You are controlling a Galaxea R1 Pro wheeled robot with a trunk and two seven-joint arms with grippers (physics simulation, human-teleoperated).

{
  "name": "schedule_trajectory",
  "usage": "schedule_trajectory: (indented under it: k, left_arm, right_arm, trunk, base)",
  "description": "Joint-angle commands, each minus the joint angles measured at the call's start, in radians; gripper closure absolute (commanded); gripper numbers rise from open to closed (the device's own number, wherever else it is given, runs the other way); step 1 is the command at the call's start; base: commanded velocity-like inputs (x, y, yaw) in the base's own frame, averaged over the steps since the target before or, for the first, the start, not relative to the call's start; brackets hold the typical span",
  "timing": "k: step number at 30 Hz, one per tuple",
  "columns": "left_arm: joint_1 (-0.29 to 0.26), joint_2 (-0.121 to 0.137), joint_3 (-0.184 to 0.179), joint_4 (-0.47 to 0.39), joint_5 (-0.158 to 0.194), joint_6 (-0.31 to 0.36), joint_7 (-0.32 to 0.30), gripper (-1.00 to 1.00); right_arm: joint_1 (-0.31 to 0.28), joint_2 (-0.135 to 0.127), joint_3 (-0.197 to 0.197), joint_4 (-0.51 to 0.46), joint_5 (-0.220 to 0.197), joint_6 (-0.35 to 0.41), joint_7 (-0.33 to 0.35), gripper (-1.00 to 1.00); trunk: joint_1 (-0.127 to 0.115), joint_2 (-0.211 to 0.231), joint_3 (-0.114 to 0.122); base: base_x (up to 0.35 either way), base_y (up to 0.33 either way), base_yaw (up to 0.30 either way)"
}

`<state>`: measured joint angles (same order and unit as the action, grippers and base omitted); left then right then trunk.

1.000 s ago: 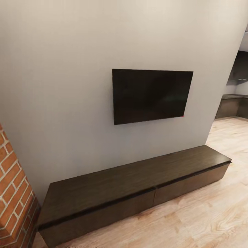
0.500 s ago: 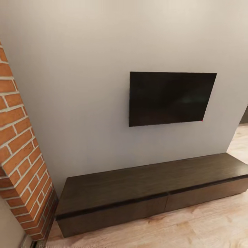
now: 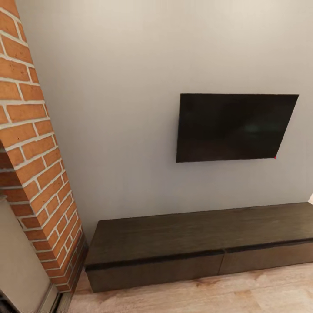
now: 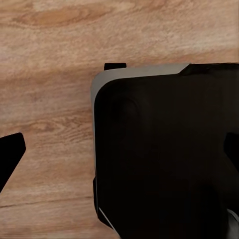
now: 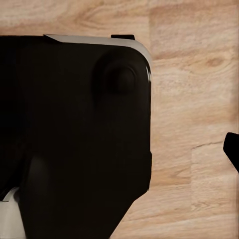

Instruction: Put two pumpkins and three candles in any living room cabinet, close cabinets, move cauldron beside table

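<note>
The light wood-plank floor [image 3: 226, 295] carries the long low dark brown cabinet [image 3: 195, 243], which stands against the grey wall [image 3: 117, 130]. Both drawer fronts sit flush. The brick column [image 3: 39, 174] meets the floor beside the cabinet's end.

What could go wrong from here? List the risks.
1. The brick column stands close on the left; turning further may clip it.
2. The cabinet shows flat, handleless drawer fronts, both shut: hard to grip open.
3. No pumpkin or candle shows here, so nothing is ready to stow.
</note>
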<state>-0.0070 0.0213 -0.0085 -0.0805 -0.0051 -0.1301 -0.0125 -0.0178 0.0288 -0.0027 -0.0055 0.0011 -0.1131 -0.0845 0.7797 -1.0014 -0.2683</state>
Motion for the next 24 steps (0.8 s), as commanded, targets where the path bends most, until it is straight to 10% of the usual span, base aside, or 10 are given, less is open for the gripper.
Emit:
schedule_trajectory:
  k: [1, 24]
  left_arm:
    - [-0.001, 0.000, -0.001, 0.001, -0.001, -0.004, -0.001, -1.00]
    - [-0.001, 0.002, 0.009, 0.001, 0.011, -0.005, -0.001, -1.00]
  right_arm:
    - [-0.001, 0.000, 0.000, 0.001, 0.000, -0.003, -0.003, -1.00]
    - [-0.001, 0.000, 0.000, 0.001, 0.000, -0.002, -0.003, -1.00]
  trunk:
    - [-0.004, 0.006, 0.002]
    - [-0.092, 0.167, 0.074]
  base:
    - [0.000, 0.000, 0.054]
    - [-0.015, 0.000, 0.004]
